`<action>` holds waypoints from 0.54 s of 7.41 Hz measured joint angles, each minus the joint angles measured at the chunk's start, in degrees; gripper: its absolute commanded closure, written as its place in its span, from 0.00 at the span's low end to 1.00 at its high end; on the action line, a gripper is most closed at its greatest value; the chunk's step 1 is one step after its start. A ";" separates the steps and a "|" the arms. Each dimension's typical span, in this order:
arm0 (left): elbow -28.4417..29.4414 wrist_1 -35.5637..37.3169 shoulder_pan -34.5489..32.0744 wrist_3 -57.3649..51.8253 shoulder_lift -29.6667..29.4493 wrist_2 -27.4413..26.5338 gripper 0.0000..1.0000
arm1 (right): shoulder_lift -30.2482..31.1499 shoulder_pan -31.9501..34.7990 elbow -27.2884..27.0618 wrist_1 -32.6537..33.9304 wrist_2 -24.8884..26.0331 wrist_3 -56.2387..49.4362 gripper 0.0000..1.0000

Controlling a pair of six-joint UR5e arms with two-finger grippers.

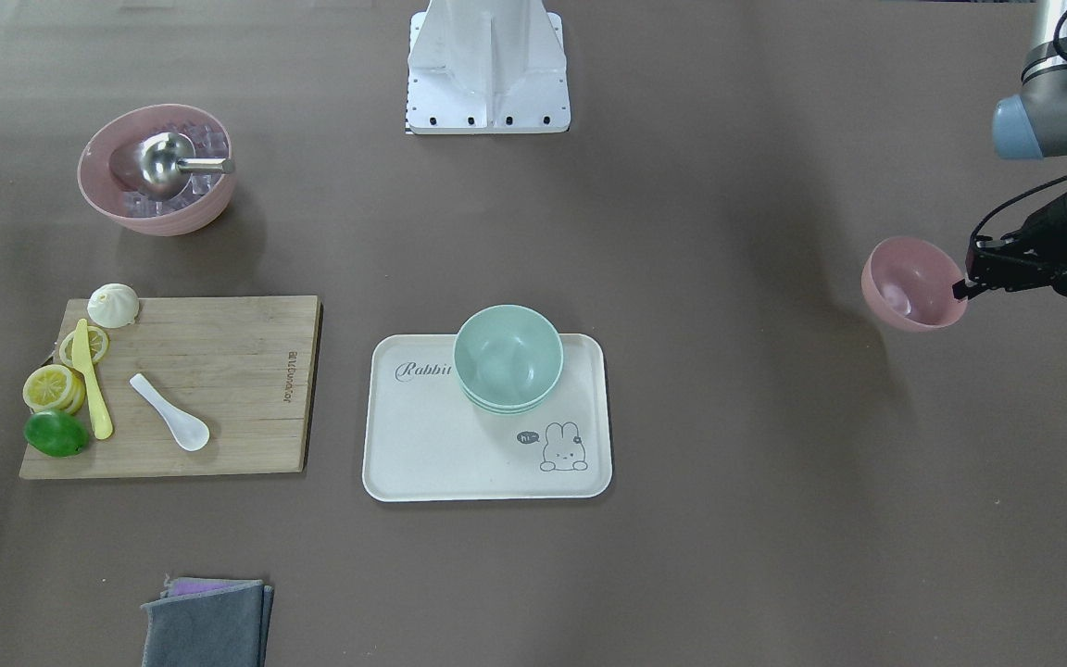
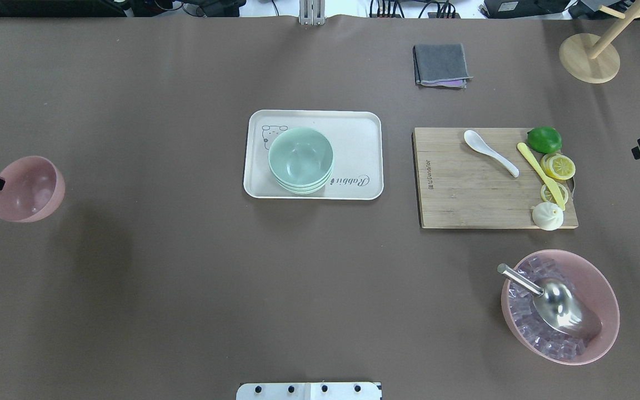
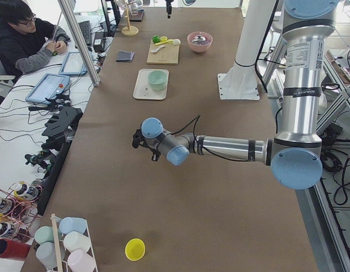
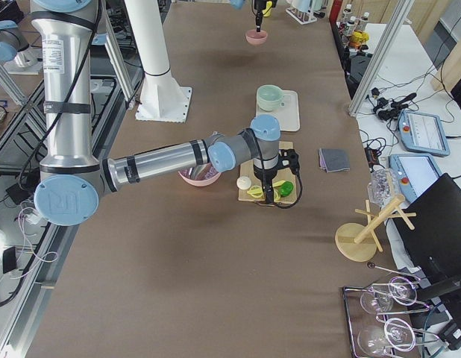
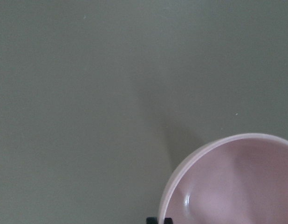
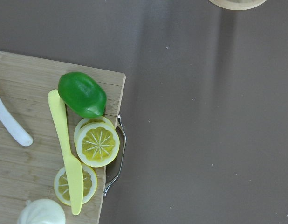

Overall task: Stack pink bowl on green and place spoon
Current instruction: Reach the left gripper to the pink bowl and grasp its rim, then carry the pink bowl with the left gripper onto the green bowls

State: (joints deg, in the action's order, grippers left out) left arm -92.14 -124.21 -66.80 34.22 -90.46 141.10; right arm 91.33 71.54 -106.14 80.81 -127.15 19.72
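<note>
Step in hand: pink bowl (image 1: 913, 283) transfer; left gripper (image 1: 962, 289) pinches its rim, bowl apparently clear of the table; next, carry to the green stack (image 1: 508, 359), well away, centre, lower; right gripper (image 4: 272, 195) is open; spoon (image 1: 172, 412) lies near it, unheld.

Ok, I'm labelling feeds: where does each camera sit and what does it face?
Front: across table, facing robot base; left tool gripping pink bowl.
Overhead: behind robot, looking down; same bowl.
Exterior left: table end; left arm near.
Exterior right: other end; right arm near.
Left wrist: above pink bowl.
Right wrist: above lime, also in overhead.
</note>
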 measured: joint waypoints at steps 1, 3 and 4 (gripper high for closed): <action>-3.30 3.03 0.24 6.42 -2.50 0.00 1.00 | -0.03 0.00 -0.04 -0.02 0.03 -0.01 0.00; -9.29 12.96 3.03 18.22 -10.59 -0.30 1.00 | -0.11 0.00 -0.13 -0.04 0.09 0.12 0.00; -10.77 17.66 5.41 24.11 -15.71 -0.78 1.00 | -0.16 0.00 -0.22 -0.04 0.08 0.26 0.00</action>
State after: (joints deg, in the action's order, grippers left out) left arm -102.91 -106.56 -61.39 58.33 -106.17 140.32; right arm 91.18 71.54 -106.36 80.77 -127.07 19.99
